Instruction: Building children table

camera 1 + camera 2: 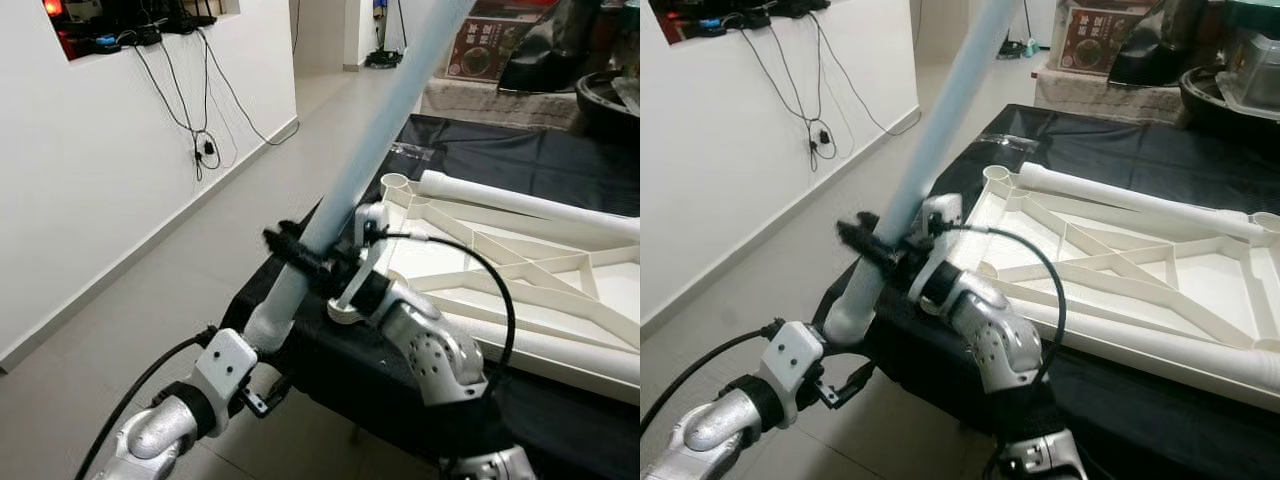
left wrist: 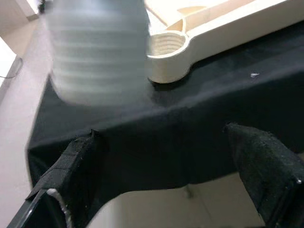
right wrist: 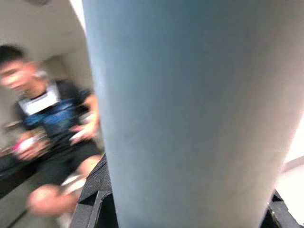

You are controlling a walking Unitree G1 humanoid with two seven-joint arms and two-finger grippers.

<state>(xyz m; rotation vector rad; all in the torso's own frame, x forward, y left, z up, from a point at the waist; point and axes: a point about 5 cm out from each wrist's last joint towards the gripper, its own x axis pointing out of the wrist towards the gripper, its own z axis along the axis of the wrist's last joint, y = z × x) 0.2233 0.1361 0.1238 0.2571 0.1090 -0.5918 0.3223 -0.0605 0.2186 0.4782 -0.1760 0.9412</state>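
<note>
The right gripper (image 1: 312, 262) pinches a pale blue table leg (image 1: 375, 140) tilted above the near-left corner socket (image 2: 166, 45) of the cream tabletop frame (image 1: 1120, 270), while the left gripper (image 2: 175, 175) hangs spread below the black-draped table's (image 1: 500, 150) edge.

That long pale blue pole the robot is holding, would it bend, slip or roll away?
The pale blue pole looks like a stiff plastic tube, probably light. It runs straight with the right gripper around its lower part. Its smooth round surface might slip, and it would likely roll if laid on the black cloth.
</note>
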